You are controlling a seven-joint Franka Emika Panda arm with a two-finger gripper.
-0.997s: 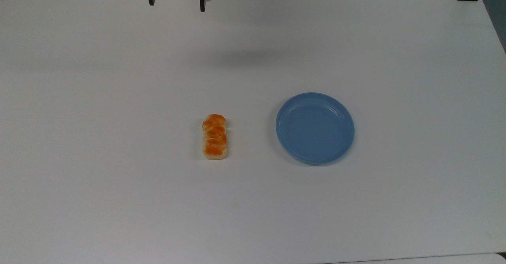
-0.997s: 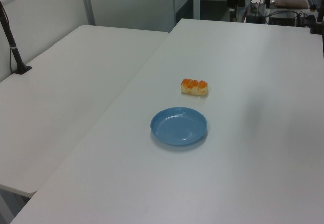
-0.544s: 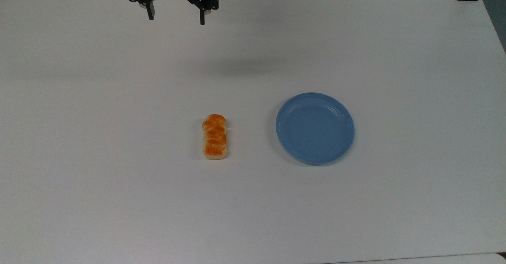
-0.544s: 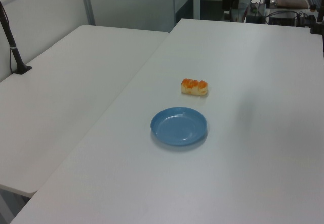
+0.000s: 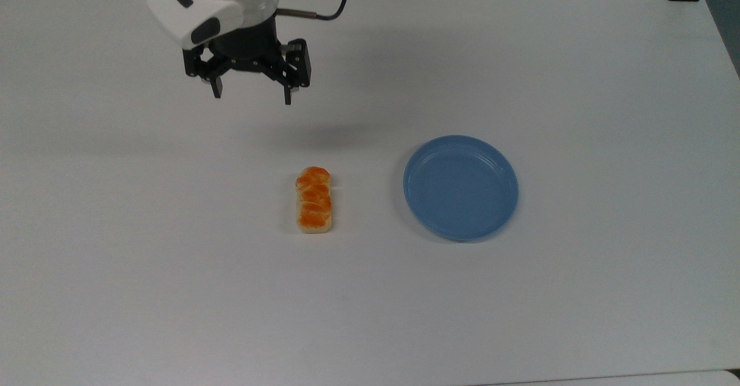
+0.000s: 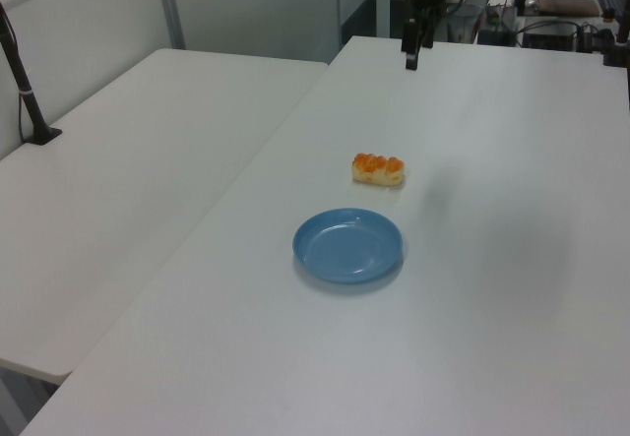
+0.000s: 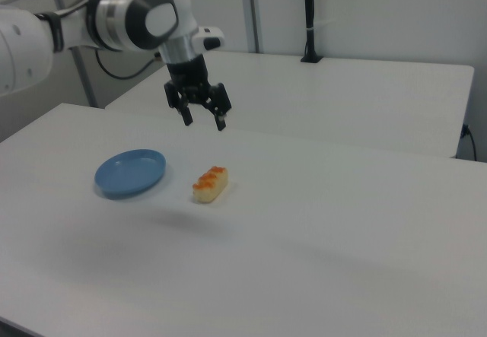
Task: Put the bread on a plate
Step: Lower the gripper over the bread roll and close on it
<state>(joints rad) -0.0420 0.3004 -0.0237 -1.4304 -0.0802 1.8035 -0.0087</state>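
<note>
Top view: overhead, looking almost straight down on the white table point(image 5: 115, 293), robot base at the upper edge; the widest coverage

Left view: raised, off the table's end, facing obliquely along its length; the plate point(image 6: 348, 246) lies nearer the lens than the bread point(image 6: 379, 168), the gripper point(image 6: 410, 52) far back

Right view: lower, nearer, from the opposite side, facing across the table point(image 7: 342, 246); the plate point(image 7: 130, 173) left of the bread point(image 7: 210, 184)

Shared by all three: table centre with bread point(image 5: 314, 200), plate point(image 5: 460, 188) and gripper point(image 5: 252, 94) point(image 7: 203, 118)
</note>
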